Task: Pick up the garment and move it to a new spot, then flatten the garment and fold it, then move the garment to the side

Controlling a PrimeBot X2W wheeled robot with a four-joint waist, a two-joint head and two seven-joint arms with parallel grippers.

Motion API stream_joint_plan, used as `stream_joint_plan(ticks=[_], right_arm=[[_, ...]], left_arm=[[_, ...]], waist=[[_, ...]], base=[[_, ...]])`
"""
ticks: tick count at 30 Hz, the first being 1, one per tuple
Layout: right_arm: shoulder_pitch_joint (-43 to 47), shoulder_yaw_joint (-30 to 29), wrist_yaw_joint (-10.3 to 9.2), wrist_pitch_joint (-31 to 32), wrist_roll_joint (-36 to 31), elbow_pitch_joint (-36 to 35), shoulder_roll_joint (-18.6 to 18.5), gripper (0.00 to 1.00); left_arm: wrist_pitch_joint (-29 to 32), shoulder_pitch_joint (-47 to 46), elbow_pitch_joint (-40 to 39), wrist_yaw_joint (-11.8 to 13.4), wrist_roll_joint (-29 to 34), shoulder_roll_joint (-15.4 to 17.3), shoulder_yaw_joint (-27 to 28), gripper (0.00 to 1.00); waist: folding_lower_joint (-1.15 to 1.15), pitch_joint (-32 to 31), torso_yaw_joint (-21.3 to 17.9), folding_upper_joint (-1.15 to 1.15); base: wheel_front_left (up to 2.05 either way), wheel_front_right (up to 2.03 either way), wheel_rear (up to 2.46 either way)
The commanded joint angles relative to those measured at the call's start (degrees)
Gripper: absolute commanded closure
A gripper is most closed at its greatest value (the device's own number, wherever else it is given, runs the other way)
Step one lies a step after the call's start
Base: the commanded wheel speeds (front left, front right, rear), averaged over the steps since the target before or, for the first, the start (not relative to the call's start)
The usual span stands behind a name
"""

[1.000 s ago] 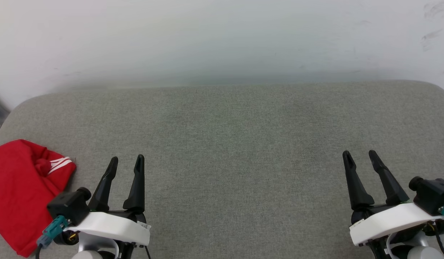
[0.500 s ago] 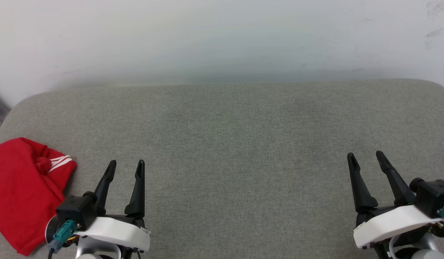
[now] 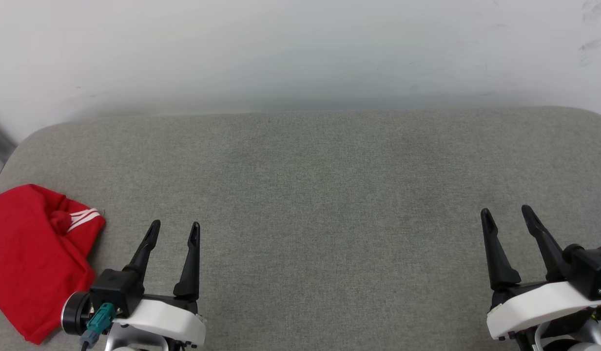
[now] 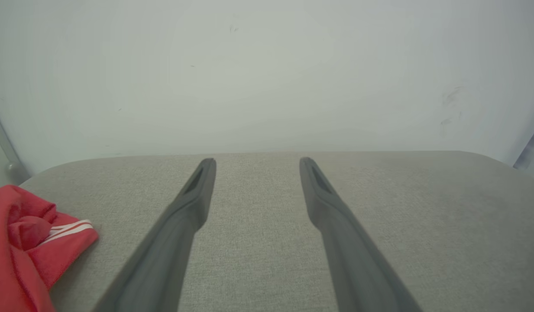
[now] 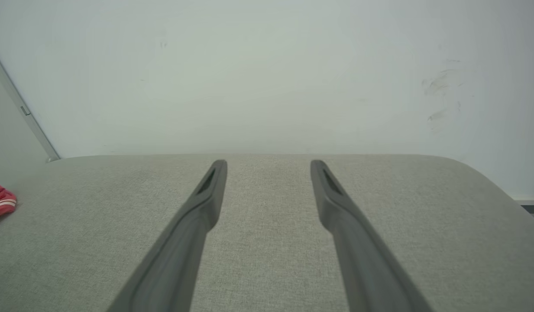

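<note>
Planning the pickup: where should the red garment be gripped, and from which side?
Probably the bunched fold beside the striped trim of the garment, with the left gripper reaching leftward from above: it stands proud and lies nearest that open gripper.

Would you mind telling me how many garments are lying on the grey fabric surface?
1: a bunched red jersey T-shirt with white-striped trim, at the near left edge of the grey fabric surface, beside the open left gripper.
</note>
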Motion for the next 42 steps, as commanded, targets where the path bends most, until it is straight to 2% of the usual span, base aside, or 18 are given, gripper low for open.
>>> stream_joint_plan(ticks=[1, 19, 26, 33, 42], right_arm=[[0.5, -0.2, 0.0, -0.1, -0.4, -0.7, 0.1, 0.0], [1.0, -0.9, 0.0, -0.7, -4.6, -0.8, 0.2, 0.0], [0.3, -1.3, 0.0, -1.3, -3.8, 0.2, 0.2, 0.0], [-0.1, 0.1, 0.0, -1.5, -3.6, -0.3, 0.2, 0.0], [-0.7, 2.1, 0.0, -0.6, -4.9, -1.7, 0.1, 0.0]], left_arm=[[-0.5, 0.6, 0.0, -0.1, 1.0, 0.2, 0.0, 0.0], [-2.4, 0.4, 1.4, -0.5, 6.7, -0.4, 0.4, 0.0], [-2.3, -0.6, 1.8, -0.9, 5.8, -0.7, 1.0, 0.0], [-2.3, -1.3, 1.8, -0.8, 5.1, -1.3, 2.0, 0.0], [-2.3, -2.0, 2.0, -0.5, 5.0, -1.9, 3.8, 0.0]], waist=[[0.0, 0.0, 0.1, 0.0], [0.0, 0.0, 0.5, 0.0], [0.0, 0.3, 1.6, 0.0], [0.0, 0.5, 5.1, 0.0], [0.0, 1.0, 12.8, 0.0]], base=[[0.0, 0.0, 0.0], [0.0, 0.0, 0.0], [0.0, 0.0, 0.0], [0.0, 0.0, 0.0], [0.0, 0.0, 0.0]])
